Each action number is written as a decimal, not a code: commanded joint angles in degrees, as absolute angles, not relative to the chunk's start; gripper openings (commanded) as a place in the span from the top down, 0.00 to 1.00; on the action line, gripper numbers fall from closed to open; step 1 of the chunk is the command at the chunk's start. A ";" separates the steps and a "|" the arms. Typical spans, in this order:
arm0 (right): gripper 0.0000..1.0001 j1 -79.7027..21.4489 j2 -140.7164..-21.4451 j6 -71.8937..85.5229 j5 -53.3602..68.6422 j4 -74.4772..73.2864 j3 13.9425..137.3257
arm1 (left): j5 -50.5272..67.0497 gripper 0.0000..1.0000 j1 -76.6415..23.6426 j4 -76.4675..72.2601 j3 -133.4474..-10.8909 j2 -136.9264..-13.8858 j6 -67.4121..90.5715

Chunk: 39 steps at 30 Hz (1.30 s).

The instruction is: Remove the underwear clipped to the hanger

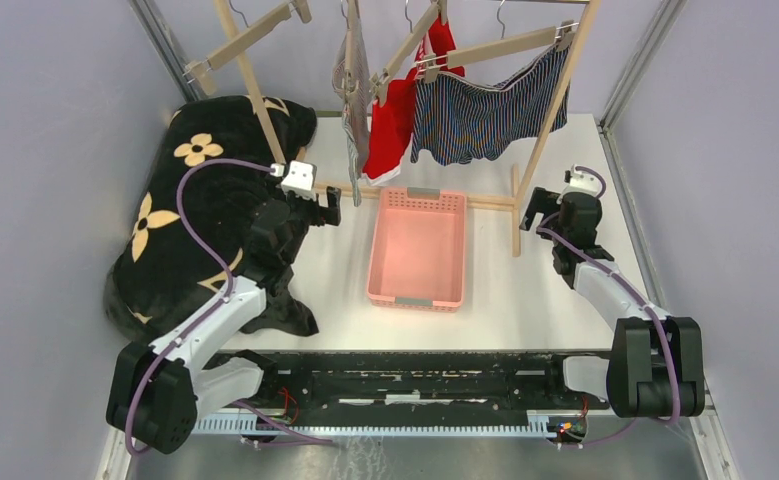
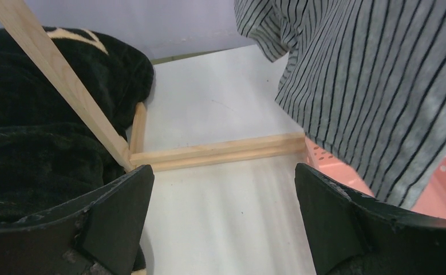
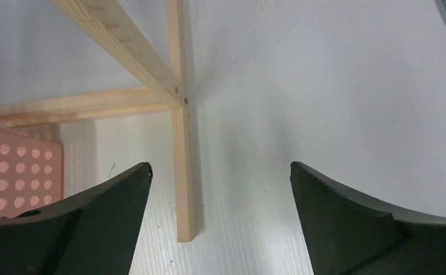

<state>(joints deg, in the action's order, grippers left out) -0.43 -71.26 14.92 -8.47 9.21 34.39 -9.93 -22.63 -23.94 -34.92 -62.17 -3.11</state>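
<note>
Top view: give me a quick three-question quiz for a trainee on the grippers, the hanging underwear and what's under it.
1. True or false: the left gripper and the right gripper are both open.
2. Which garment hangs nearest the left gripper? A. striped briefs B. red briefs C. blue boxers
3. Name the pink container in view.
Key: 1 true; 2 A; 3 the basket.

We see grey-and-white striped briefs (image 1: 353, 90), red briefs (image 1: 390, 120), dark blue boxers (image 1: 485, 110) with thin coloured stripes, a pink basket (image 1: 374, 250) and a black blanket (image 1: 230, 125) with tan flowers.
</note>
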 commanded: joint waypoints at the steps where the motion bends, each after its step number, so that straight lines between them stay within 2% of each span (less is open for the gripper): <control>1: 0.00 -0.78 -70.55 14.54 -5.76 11.10 36.25 | -7.14 0.01 -22.94 -24.23 -40.90 -59.05 0.13; 7: 0.00 -0.79 -70.95 14.61 -4.29 11.45 36.17 | -1.62 0.01 -22.92 -19.14 -50.58 -59.34 0.93; 21: 0.00 -1.81 -70.61 13.34 -1.06 14.05 35.03 | -1.67 0.01 -22.87 -2.94 -78.48 -63.49 -2.95; 27: 0.00 -2.51 -70.56 13.17 -0.75 14.37 35.03 | -2.07 0.01 -22.92 8.73 -95.73 -72.20 -4.87; 34: 0.00 -3.37 -70.79 13.19 -0.04 14.33 35.19 | -0.30 0.05 -22.80 32.24 -130.21 -91.81 -7.62; 36: 0.00 -3.62 -70.91 13.17 0.15 14.40 35.33 | -0.10 0.08 -22.63 35.67 -135.90 -95.88 -8.06; 39: 0.00 -4.01 -70.64 13.03 0.26 14.50 35.18 | 0.92 0.13 -22.11 35.83 -137.46 -98.47 -7.73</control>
